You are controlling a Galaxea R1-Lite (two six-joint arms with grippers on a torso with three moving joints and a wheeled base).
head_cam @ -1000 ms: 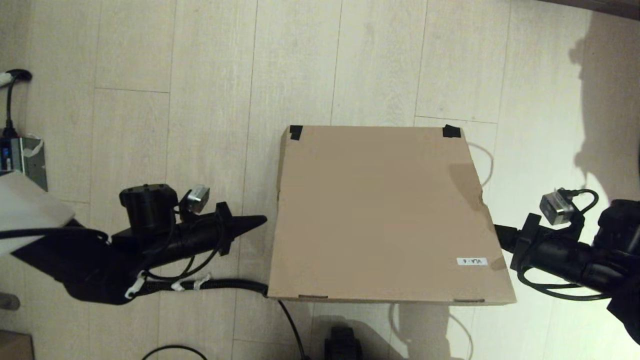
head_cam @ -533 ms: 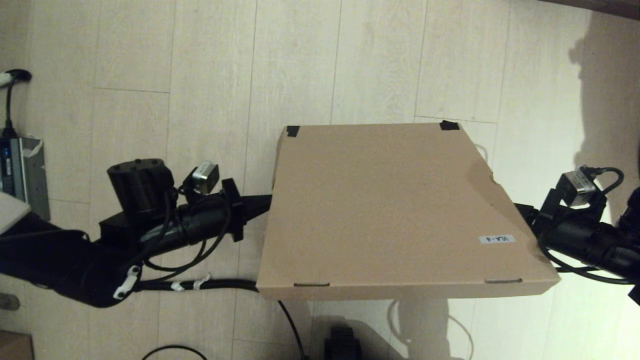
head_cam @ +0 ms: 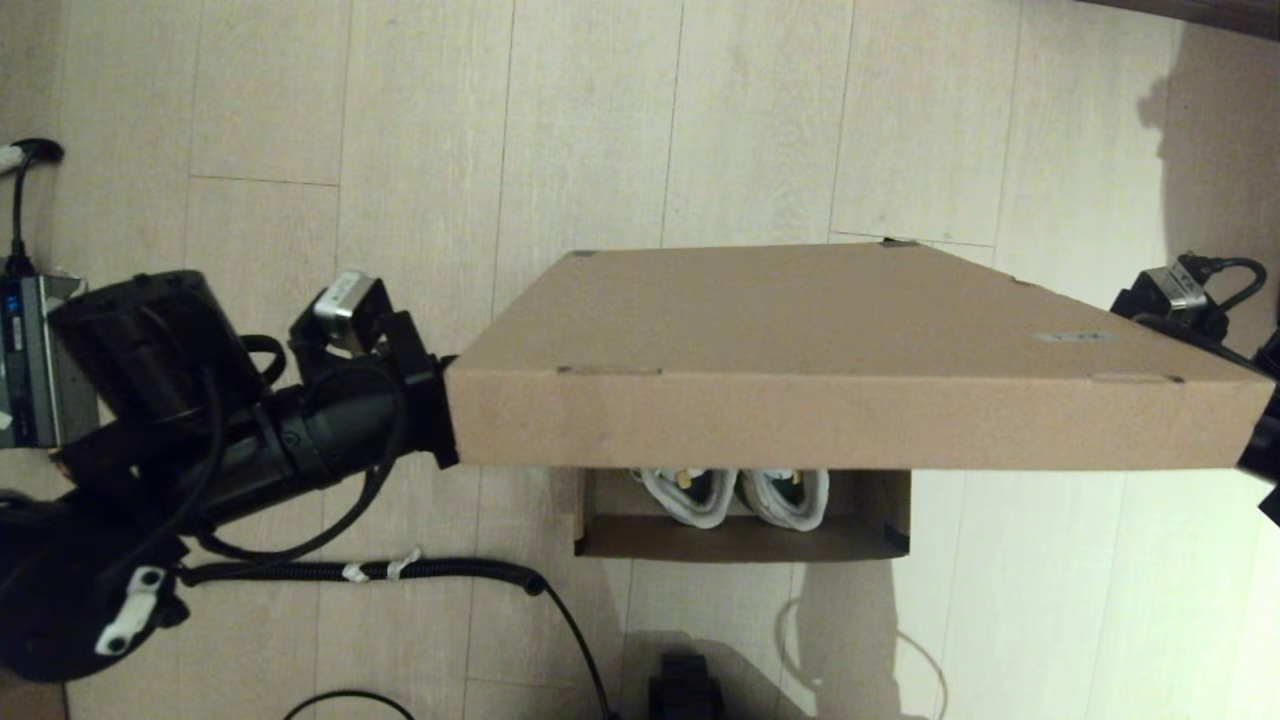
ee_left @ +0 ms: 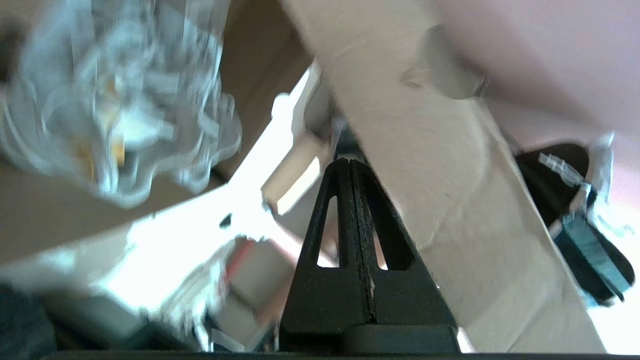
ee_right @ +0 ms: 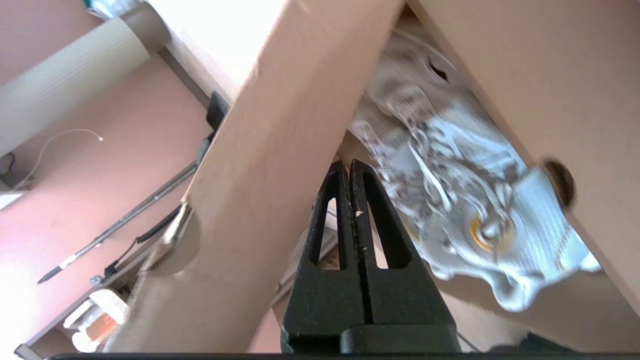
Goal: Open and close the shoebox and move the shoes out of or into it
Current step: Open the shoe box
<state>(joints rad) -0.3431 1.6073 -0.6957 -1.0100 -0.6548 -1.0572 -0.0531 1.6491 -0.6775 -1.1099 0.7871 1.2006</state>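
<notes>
The brown shoebox lid (head_cam: 800,330) is tilted up on its far hinge, its front flap facing me. Under it the box base (head_cam: 740,540) stands open at the front, with the heels of the white shoes (head_cam: 735,495) side by side inside. My left gripper (ee_left: 348,162) is shut and empty, its tip pressed under the lid's left edge (ee_left: 440,165); a shoe (ee_left: 115,110) shows blurred beyond. My right gripper (ee_right: 348,165) is shut and empty under the lid's right flap (ee_right: 270,150), next to a laced shoe (ee_right: 465,210). In the head view both fingertips are hidden by the lid.
A grey device with cables (head_cam: 30,360) sits on the floor at the far left. A black cable (head_cam: 570,625) runs along the floor before the box. A small brown box corner (head_cam: 25,700) and a dark robot part (head_cam: 685,690) lie at the bottom edge.
Both arms have risen and swung the lid up from partly raised to steeply tilted. The base and the shoes inside have come into view.
</notes>
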